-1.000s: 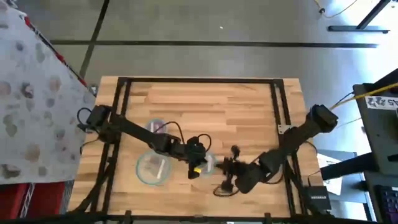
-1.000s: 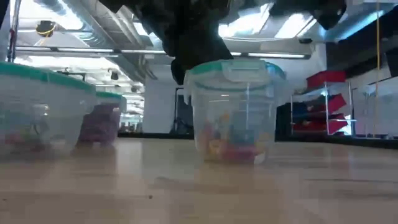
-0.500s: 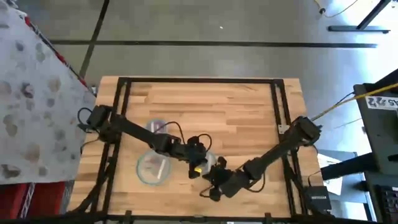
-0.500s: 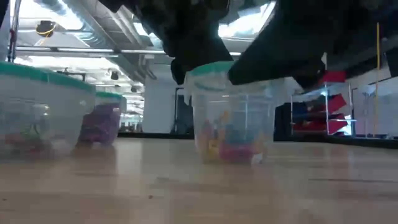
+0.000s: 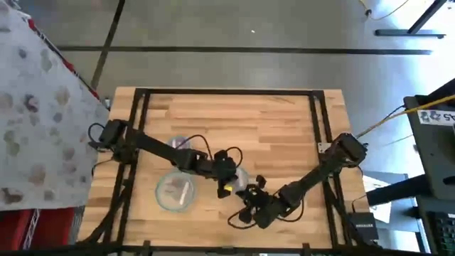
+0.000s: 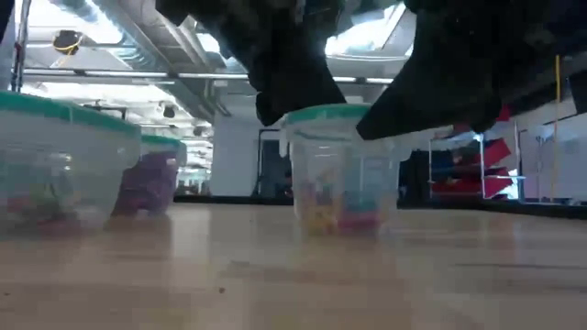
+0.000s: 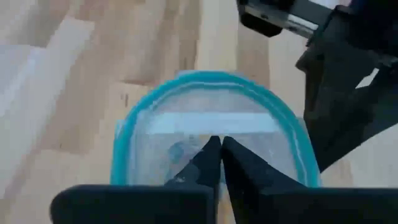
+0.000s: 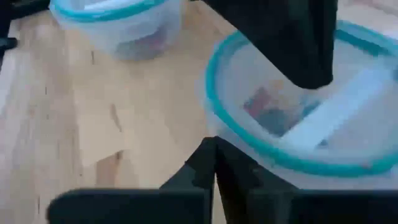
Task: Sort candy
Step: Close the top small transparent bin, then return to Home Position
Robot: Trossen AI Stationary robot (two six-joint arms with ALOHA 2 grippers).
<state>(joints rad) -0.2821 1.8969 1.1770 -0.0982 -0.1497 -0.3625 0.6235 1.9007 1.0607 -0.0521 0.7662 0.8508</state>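
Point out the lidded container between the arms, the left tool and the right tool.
lidded container (image 7: 214, 118): left wrist view, on its clear lid.
left tool (image 7: 220, 163): left wrist view, between its shut fingertips.
right tool (image 8: 214, 162): right wrist view, between its shut fingertips.

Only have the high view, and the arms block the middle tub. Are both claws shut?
Observer: Yes. The left claw is shut, tips over the middle tub's lid.
Operator: Right one?
Observer: The right claw is shut too, low beside that tub's teal rim, outside it.
Operator: Anything inside?
Observer: The low view shows mixed candy, yellow and pink, at the bottom.
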